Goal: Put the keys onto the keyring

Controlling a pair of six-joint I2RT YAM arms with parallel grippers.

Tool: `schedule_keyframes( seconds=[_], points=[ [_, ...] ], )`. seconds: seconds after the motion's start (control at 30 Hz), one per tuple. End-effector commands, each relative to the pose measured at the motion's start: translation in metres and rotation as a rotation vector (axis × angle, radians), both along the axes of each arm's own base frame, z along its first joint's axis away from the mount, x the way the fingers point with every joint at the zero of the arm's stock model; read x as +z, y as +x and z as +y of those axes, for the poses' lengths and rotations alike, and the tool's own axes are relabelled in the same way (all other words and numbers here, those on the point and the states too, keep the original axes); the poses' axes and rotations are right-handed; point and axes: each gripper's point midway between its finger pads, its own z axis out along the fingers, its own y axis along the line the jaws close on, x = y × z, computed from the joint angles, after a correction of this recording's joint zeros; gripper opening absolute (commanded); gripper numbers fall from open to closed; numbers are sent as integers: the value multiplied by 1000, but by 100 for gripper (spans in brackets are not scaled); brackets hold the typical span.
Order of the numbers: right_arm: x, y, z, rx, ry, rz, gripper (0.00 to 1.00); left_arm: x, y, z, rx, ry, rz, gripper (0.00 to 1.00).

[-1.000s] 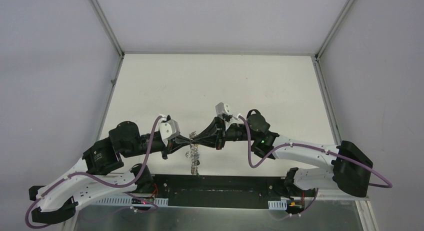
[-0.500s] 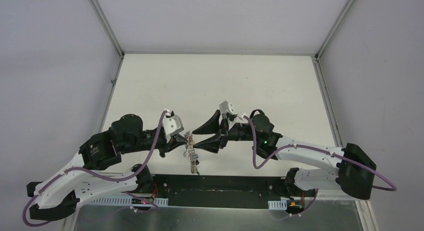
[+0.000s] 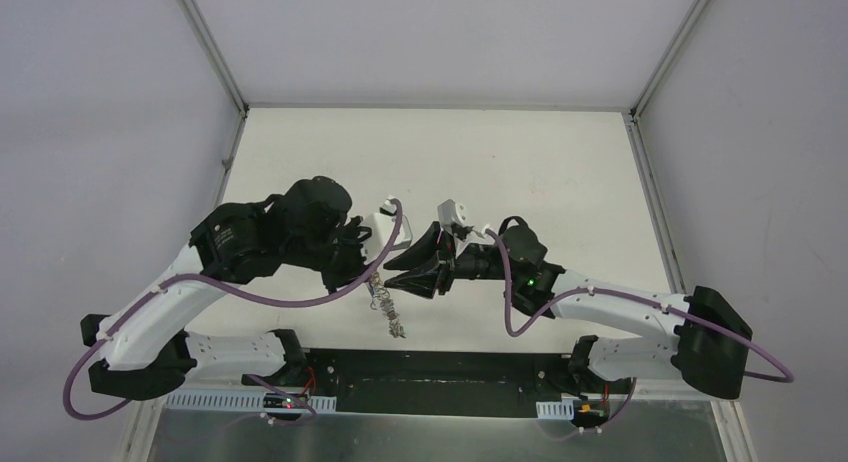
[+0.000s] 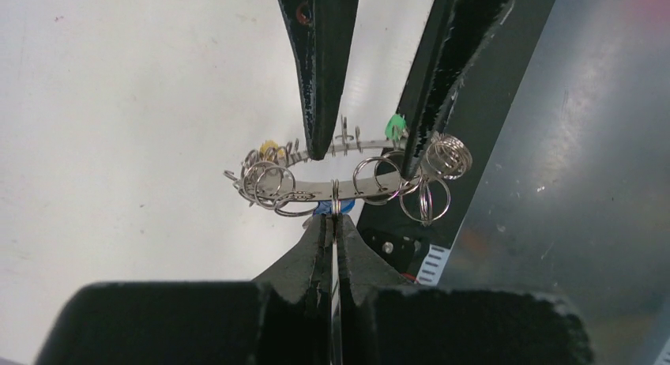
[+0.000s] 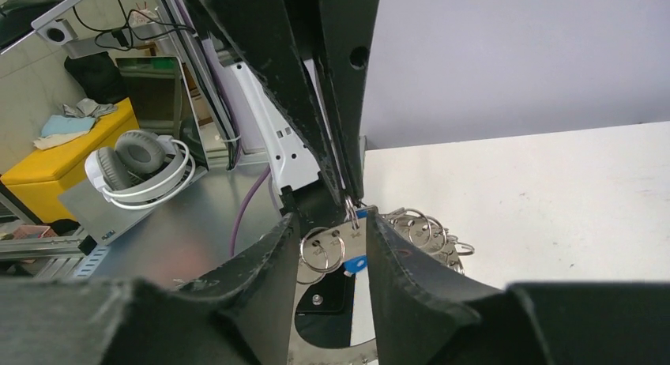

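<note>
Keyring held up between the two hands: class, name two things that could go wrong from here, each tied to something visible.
1. The left hand pinches the keyring only at its fingertips, on one thin edge; a nudge from the open right hand straddling it could twist it loose.
2. The ring hangs close to the near edge of the table; dropped, it might land off the white surface.
</note>
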Motion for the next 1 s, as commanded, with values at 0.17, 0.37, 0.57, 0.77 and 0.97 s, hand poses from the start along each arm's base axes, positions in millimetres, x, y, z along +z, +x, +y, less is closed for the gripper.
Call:
schedule_keyframes(
  seconds=[0.17, 0.37, 0.57, 0.77, 0.97],
  points=[
    [17, -4, 12, 57, 53, -16, 35, 13, -2, 9, -47, 96, -4, 0],
    [14, -1, 19, 63, 68, 11, 38, 9, -7, 5, -74, 100, 25, 0],
    [14, -3, 25, 83, 63, 13, 38, 10, -8, 2, -83, 89, 28, 0],
    [13, -8, 30, 121, 70, 19, 26, 7, -9, 0, -89, 81, 36, 0],
    [12, -10, 33, 143, 64, 21, 14, 7, -10, -2, -90, 65, 35, 0]
  ],
)
